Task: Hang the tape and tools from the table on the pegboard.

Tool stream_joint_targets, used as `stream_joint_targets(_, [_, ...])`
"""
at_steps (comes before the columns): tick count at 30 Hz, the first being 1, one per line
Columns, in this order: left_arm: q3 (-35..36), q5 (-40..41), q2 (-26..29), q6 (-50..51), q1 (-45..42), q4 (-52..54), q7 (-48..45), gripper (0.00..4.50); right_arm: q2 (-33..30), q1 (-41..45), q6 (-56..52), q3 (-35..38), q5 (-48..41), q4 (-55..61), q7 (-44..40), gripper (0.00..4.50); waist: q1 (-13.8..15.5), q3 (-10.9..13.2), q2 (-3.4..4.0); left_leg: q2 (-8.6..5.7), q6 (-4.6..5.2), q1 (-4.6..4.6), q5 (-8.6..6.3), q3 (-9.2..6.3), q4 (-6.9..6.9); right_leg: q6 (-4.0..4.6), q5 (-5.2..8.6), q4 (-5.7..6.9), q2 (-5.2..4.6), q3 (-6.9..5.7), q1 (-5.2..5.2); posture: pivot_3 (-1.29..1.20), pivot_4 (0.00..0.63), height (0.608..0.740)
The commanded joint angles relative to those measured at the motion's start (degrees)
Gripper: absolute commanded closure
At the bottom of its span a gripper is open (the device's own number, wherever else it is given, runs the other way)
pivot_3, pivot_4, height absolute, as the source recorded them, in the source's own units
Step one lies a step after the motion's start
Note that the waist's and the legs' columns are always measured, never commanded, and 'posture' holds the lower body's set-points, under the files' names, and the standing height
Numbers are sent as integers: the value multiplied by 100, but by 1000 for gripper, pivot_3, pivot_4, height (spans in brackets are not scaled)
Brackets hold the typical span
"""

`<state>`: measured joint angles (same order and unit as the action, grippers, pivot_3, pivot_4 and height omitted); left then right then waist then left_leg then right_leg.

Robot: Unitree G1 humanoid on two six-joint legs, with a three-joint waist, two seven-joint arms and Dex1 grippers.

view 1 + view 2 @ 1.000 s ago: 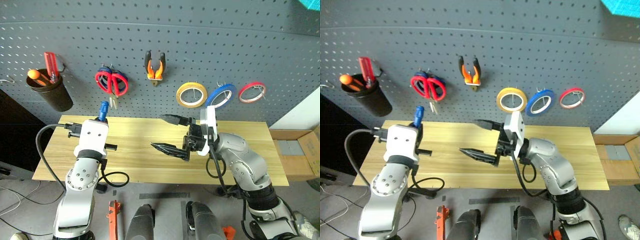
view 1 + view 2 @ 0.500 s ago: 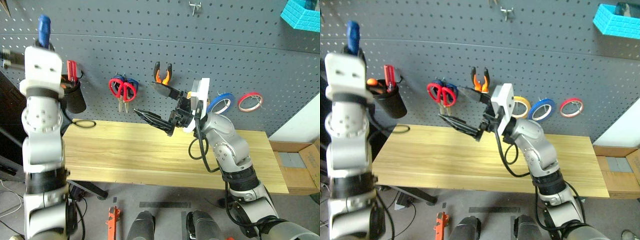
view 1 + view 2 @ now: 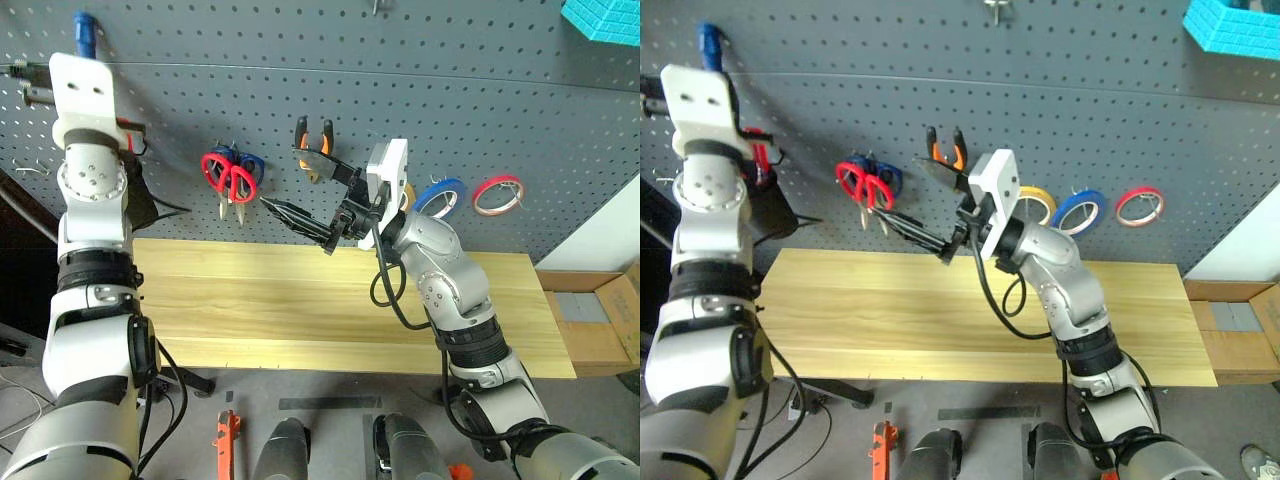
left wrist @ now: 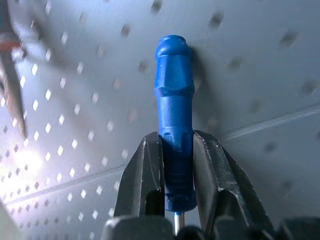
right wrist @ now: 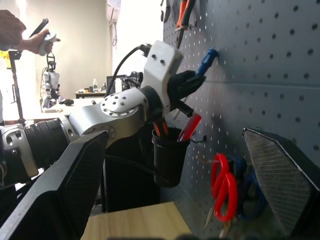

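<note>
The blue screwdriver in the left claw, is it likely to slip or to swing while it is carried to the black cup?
The screwdriver looks stiff and light, so it should not flop. The left claw pinches only the handle's lower part, and the smooth plastic may slide if bumped against the pegboard. Being round and slim, it would probably roll if dropped on the table.

Left arm was raised high at robot's left, forearm near vertical, wrist uppermost. Left gripper point(image 4: 170, 170) pointed up and forward, black fingers point(image 4: 141, 175) clamped on both sides of blue handle, its tip sticking out beyond fingertips. Right arm was bent at elbow, reaching up and across toward middle. Right gripper point(image 3: 305, 192) pointed toward robot's left, tilted slightly upward, jaws spread wide with nothing between them.
</note>
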<state>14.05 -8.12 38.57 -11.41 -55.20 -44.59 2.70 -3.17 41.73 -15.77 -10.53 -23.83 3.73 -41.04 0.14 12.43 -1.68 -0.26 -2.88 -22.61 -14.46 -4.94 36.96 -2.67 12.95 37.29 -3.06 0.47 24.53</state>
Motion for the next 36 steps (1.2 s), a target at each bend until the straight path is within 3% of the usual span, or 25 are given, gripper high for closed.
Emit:
stream_joint_targets(1, [164, 186, -4, 188, 623, 730, 34, 4036, -59, -26, -119, 39, -80, 317, 10, 0, -17, 64, 6, 1, 0, 6, 0, 0, 0, 0, 0, 1, 0, 0, -5, 89, 275, 740])
stream_joint_targets(9, [525, 397, -262, 1335, 2091, 2717, 131, 4036, -185, -98, -371, 164, -132, 369, 79, 0, -69, 156, 48, -2, 7, 8, -4, 9, -3, 1, 1, -4, -2, 20, -5, 112, 298, 740])
stream_joint_targets(20, [771, 552, -478, 2214, 2628, 3759, 161, 4036, -219, -168, -443, 154, -131, 376, 63, 0, -73, 273, 46, -1, 10, 8, -7, 11, -4, 0, 1, -12, -2, 21, -3, 116, 302, 740])
stream_joint_targets(32, [839, 725, -631, 2442, 2454, 3744, 249, 39, -353, -244, -458, 152, -114, 444, 20, 0, -90, 295, 28, 3, 11, 2, -8, 11, -5, 0, 1, -12, -1, 19, 5, 108, 288, 740])
stream_joint_targets(36, [828, 732, -672, 2469, 2489, 3807, 274, 39, -379, -288, -465, 147, -101, 478, 31, 0, -106, 295, 27, 3, 10, -28, -7, 13, -4, 0, 0, -8, -1, 22, 41, 106, 286, 740])
